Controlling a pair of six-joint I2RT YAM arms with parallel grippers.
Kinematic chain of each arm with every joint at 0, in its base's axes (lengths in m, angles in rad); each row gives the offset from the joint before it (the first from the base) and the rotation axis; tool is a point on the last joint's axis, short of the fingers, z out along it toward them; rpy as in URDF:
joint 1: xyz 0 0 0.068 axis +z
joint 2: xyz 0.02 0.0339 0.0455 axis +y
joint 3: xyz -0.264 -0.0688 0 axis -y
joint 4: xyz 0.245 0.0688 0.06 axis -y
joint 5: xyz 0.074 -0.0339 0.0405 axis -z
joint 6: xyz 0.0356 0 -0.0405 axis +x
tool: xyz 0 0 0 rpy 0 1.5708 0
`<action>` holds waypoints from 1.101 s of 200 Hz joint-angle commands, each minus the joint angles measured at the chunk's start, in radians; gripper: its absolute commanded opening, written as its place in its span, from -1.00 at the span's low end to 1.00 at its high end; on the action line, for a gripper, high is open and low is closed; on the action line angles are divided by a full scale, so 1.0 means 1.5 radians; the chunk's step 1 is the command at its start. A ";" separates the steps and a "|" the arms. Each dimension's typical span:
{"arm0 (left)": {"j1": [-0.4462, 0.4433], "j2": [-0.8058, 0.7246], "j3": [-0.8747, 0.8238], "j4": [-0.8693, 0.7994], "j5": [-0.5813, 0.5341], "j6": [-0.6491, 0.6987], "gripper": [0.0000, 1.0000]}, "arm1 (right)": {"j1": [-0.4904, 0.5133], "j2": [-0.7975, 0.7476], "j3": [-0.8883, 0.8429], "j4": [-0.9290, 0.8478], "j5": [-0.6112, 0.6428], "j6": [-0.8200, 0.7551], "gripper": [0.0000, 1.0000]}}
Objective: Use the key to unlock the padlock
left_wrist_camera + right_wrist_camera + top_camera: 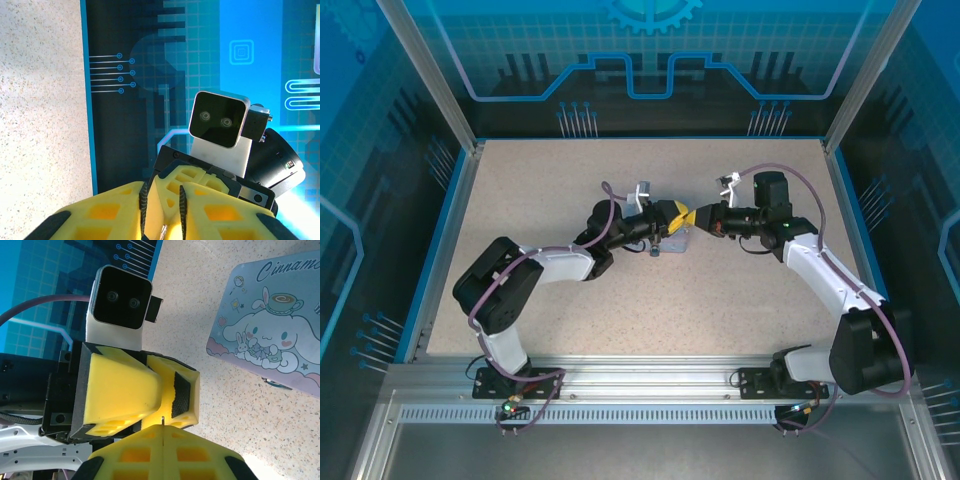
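A thin dark key [163,419] is pinched at the tips of the closed right gripper [163,431]. Facing it, the left gripper [164,200] is held narrowly parted around a small metal piece [162,232] (whether gripped cannot be told). Beyond, the cartoon-printed tin [270,335] is seen on the tabletop [225,415].

Key [163,420] mostly buried between fingers [135,456]

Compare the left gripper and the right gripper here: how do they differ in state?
Left gripper: pads stand a narrow gap apart; right gripper: fingers pressed flush together. The right gripper pinches a thin dark key at its seam; the left gripper's gap shows a small metallic bit I cannot identify. Both have yellow fingers and face tip to tip.
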 commanded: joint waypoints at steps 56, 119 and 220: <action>-0.013 -0.001 0.006 0.030 -0.011 0.005 -0.64 | -0.002 0.005 -0.012 0.015 0.012 0.013 -1.00; -0.016 -0.007 0.003 0.005 -0.015 0.021 -0.53 | -0.003 0.002 -0.011 0.017 0.011 0.015 -1.00; -0.021 -0.009 0.012 -0.005 -0.019 0.027 -1.00 | -0.004 0.002 -0.014 0.018 0.009 0.015 -1.00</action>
